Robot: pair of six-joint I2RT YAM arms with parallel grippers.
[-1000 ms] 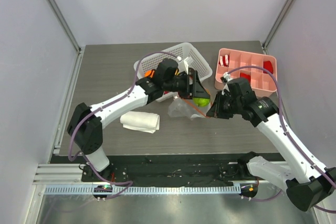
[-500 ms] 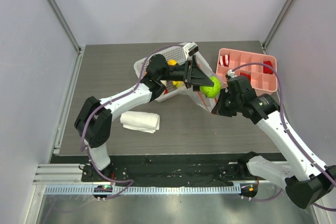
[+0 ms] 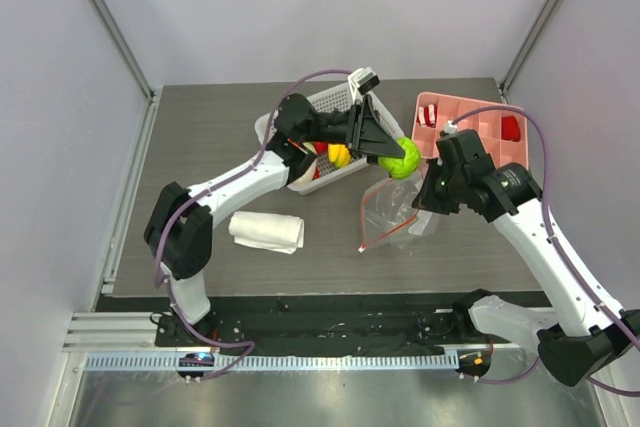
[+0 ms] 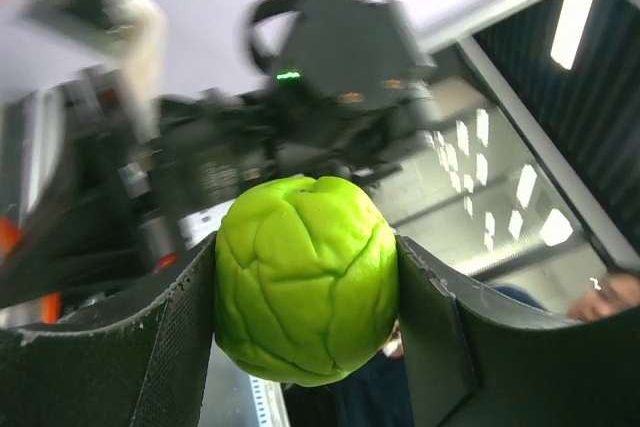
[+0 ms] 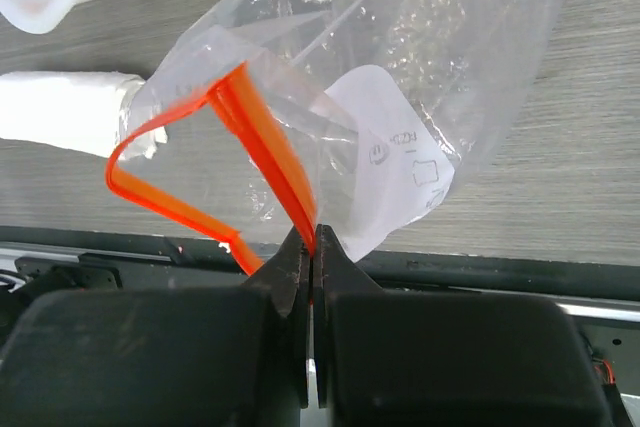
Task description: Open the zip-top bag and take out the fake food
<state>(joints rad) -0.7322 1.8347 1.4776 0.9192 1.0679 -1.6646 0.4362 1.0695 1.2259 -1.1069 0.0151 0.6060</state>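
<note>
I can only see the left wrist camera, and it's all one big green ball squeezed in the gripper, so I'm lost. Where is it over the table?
Observer: The left gripper holds the green toy cabbage up in the air, between the white basket and the pink tray.
Operator: Where's the bag?
Observer: The zip-top bag is held by the right gripper, which pinches its orange zip strip. Its mouth gapes open.
Operator: Is any food in it?
Observer: In the right wrist view I see only a white paper label, no food in the part that shows.
</note>
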